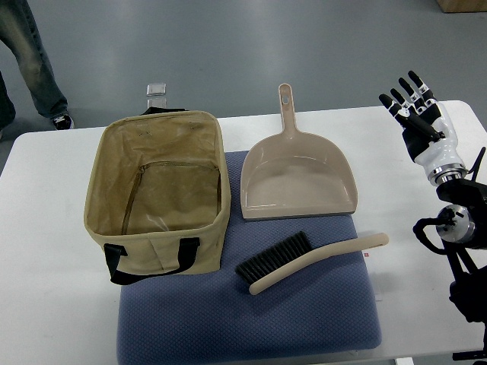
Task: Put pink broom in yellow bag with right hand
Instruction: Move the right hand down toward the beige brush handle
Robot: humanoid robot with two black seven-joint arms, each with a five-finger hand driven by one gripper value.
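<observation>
While the right hand [415,106] hovers open-fingered, pink broom [304,262] lies beside yellow bag [160,190].

The desk [46,228] ran out of frame at the left, right and near edges, so its near corners weren't visible. The blue mat [251,319] hid the desk's middle, and the yellow bag [156,194] sat partly on that mat and covered its far left corner. A small clear thing [157,89] just past the desk's far edge was too tiny to make out. The person [30,61] at the far left was cut off, only jeans and a shoe showing. The right arm [460,251] got chopped by the right edge, though the right hand [415,114] was in full view. At top right, a brown box [464,5] was barely a sliver.
</observation>
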